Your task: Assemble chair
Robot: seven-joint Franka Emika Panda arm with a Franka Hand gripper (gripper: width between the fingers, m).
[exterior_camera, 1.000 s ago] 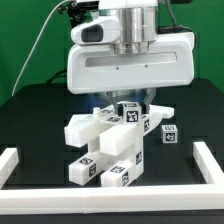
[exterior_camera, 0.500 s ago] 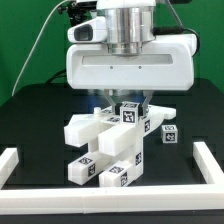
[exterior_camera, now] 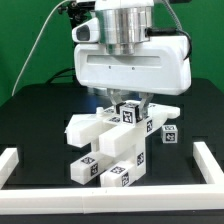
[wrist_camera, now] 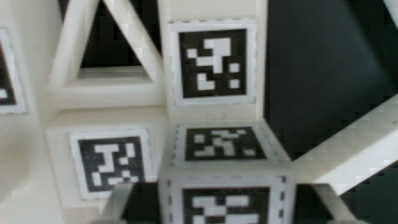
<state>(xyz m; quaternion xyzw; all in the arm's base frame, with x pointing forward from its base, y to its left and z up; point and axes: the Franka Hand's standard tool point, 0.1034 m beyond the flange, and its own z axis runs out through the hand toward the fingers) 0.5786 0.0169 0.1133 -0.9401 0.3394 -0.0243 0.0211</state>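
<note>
The chair's white tagged parts lie heaped mid-table in the exterior view: slabs and bars (exterior_camera: pixel 100 130), a long bar (exterior_camera: pixel 92 166) and a short piece (exterior_camera: pixel 118 177) at the front, and a small cube (exterior_camera: pixel 169 133) at the exterior view's right. My gripper (exterior_camera: pixel 130 103) hangs straight down over the heap, onto a tagged upright block (exterior_camera: pixel 130 113). In the wrist view the gripper (wrist_camera: pixel 222 205) has its dark fingers (wrist_camera: pixel 135 200) against both sides of that block (wrist_camera: pixel 222 150). A tagged white bar (wrist_camera: pixel 214 60) lies beyond it.
A white rail (exterior_camera: pixel 18 165) edges the black table at the front and both sides. The arm's broad white hand (exterior_camera: pixel 135 65) hangs above the heap. A cable hangs at the back on the exterior view's left (exterior_camera: pixel 40 45).
The hand looks a little narrower, as if turned. The heaped chair parts have turned slightly with it.
</note>
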